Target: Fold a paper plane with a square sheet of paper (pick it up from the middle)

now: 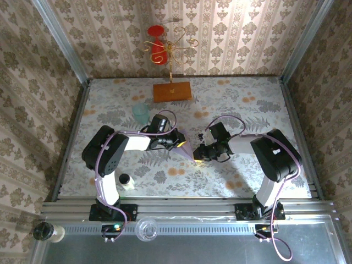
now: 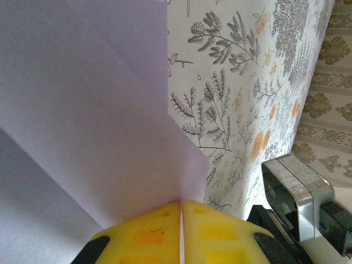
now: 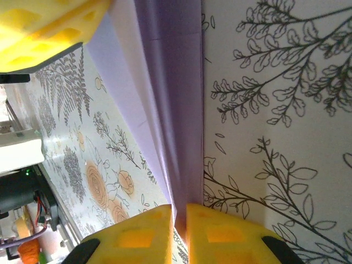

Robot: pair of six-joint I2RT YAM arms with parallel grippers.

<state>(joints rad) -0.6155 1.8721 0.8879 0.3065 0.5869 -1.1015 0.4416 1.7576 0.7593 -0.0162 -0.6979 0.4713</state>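
Floral tabletop (image 1: 247, 165) underneath, and the lilac paper plane (image 1: 187, 149), half-folded, sits mid-tabletop between both arms. Left gripper (image 2: 180, 213): jaws clamped tight on its edge. Right gripper (image 3: 179, 215): jaws pinching the creased fold opposite.

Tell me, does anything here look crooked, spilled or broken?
Nothing stands out. The folded lilac paper is pinched cleanly by the left claw and the right claw, with no tear showing, and no spill shows around the teal cup.
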